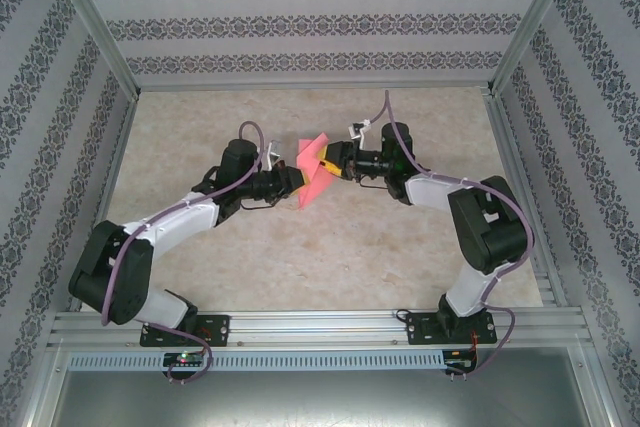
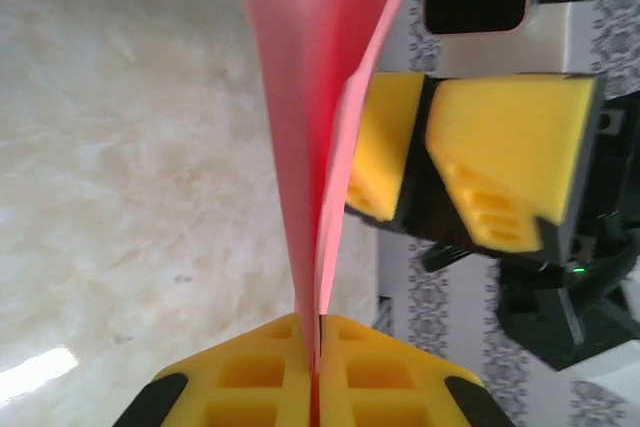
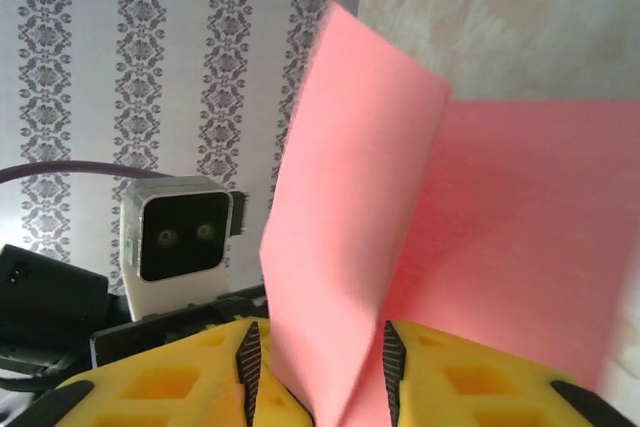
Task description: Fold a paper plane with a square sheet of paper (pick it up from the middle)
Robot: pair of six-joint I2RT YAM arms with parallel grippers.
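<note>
Paper: the pink sheet of paper (image 1: 312,169) is held in the air above the middle of the table (image 1: 300,267), between the two arms; none of it appears to rest on the table
Left gripper: the left gripper (image 1: 293,183) is closed tight on the lower edge of the sheet; in its wrist view the yellow fingers (image 2: 255,377) meet with only the paper between them, and two layers rise from there
Right gripper: the right gripper (image 1: 331,160) faces the left one from the other side; a bent flap of the sheet sits in the gap between its fingers (image 3: 470,382), which stand a little apart; I cannot tell whether they press the paper
Done: the sheet is off the table and doubled over; one crease shows, with a flap standing off it at an angle
Left to do: most of the work, in my judgement; no pointed nose, no wings and no central ridge show; the shape is a loose fold and not yet a plane
Risk: thin paper held at two close points may twist or slip
</note>
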